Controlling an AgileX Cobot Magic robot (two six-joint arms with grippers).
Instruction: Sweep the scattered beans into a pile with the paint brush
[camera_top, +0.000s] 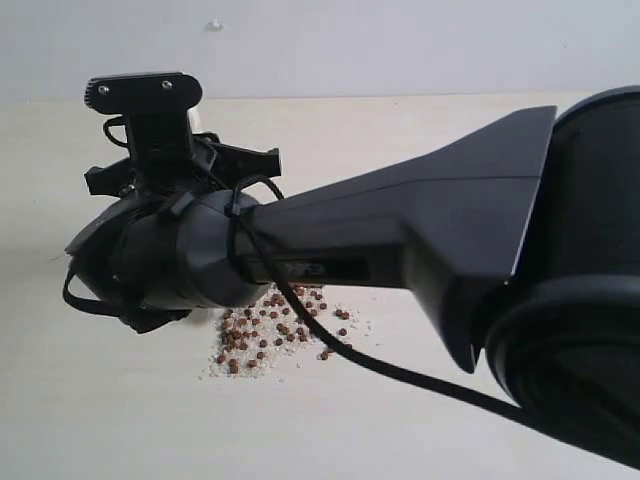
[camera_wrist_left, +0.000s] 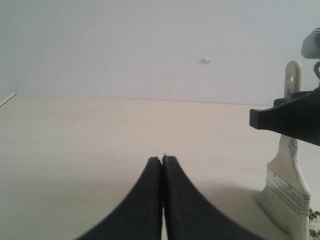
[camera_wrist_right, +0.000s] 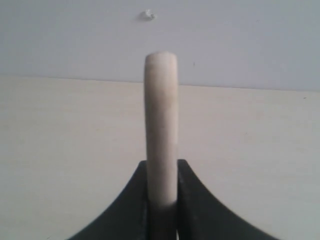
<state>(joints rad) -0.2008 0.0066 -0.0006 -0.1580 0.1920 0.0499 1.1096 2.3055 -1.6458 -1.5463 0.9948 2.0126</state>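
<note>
The beans (camera_top: 275, 335) lie in a loose reddish-brown patch with whitish crumbs on the pale table, just below my right arm's wrist (camera_top: 160, 250). My right gripper (camera_wrist_right: 161, 162) is shut on the paint brush handle (camera_wrist_right: 161, 120), which stands upright between its jaws. The left wrist view shows the paint brush (camera_wrist_left: 287, 185) upright, with its silver ferrule and off-white bristles down on the table and a few beans (camera_wrist_left: 315, 215) beside them. My left gripper (camera_wrist_left: 162, 159) is shut on nothing, well above bare table to one side of the brush. It is hidden in the exterior view.
My right arm (camera_top: 450, 230) spans the exterior view from the right and hides the brush and much of the table (camera_top: 120, 420). A white wall (camera_top: 400, 45) stands behind the table's far edge.
</note>
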